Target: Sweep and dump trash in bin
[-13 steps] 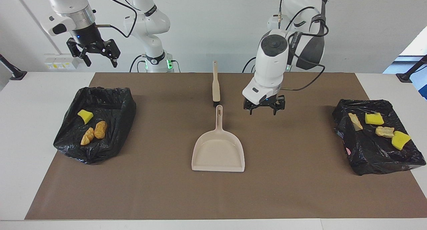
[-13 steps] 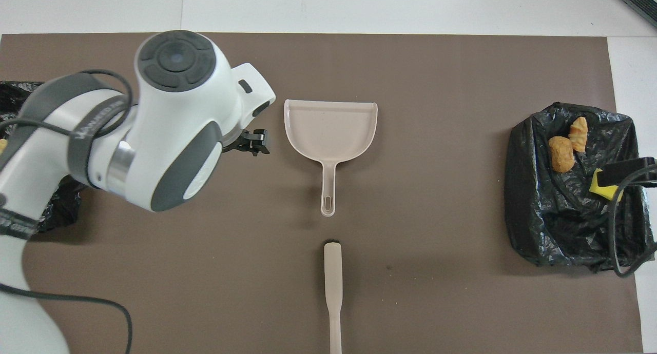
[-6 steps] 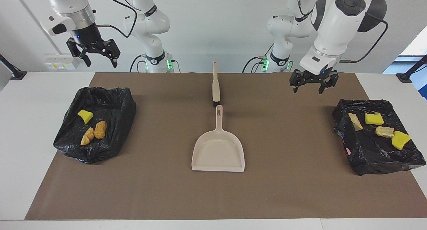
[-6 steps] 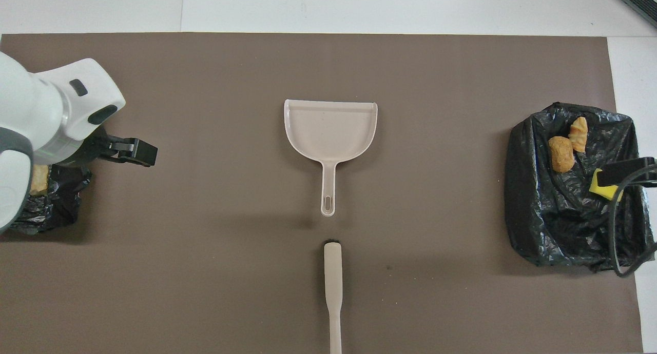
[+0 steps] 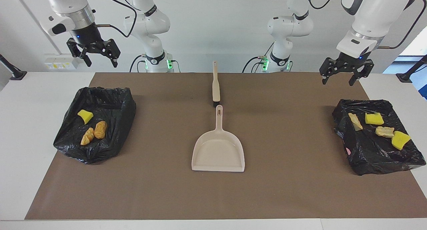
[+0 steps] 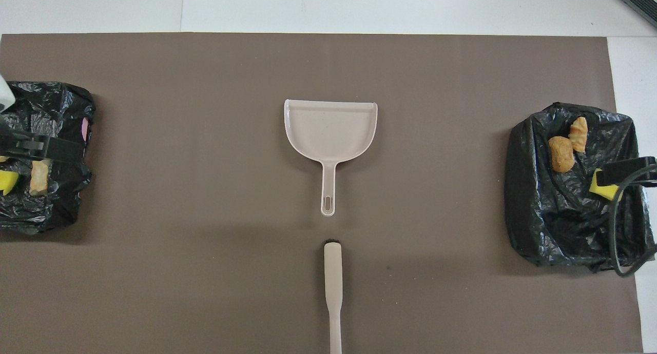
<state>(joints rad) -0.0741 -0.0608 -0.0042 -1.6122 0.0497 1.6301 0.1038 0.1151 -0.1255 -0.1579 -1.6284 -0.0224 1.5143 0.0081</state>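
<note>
Here the left end effector (image 5: 345, 73) hangs in the air with its fingers spread and nothing between them, over the brown mat (image 5: 287, 190) at the left arm's end of the desk (image 5: 20, 123), just by the inner edge of a black bin bag (image 5: 373, 156). The right end effector (image 5: 94, 53) is likewise spread and empty, raised above the desk's edge at the right arm's end, up near the second black bin bag (image 5: 110, 146).

In the facing view, taking the mat as a clock face, the left arm's bag sits at three o'clock and carries four scraps of trash: two yellow sponge pieces (image 5: 373, 118) and two tan bread-like chunks (image 5: 384, 131). At nine o'clock the other bag holds three: one yellow sponge piece (image 5: 85, 116) and two orange-tan chunks (image 5: 100, 129) lying side by side, touching.

At the centre a beige dustpan (image 5: 218, 150) lies flat, its mouth toward six o'clock and its handle toward twelve. The brush (image 5: 216, 85) lies in line with that handle, nearer to the robots, its dark end just short of the handle tip.
</note>
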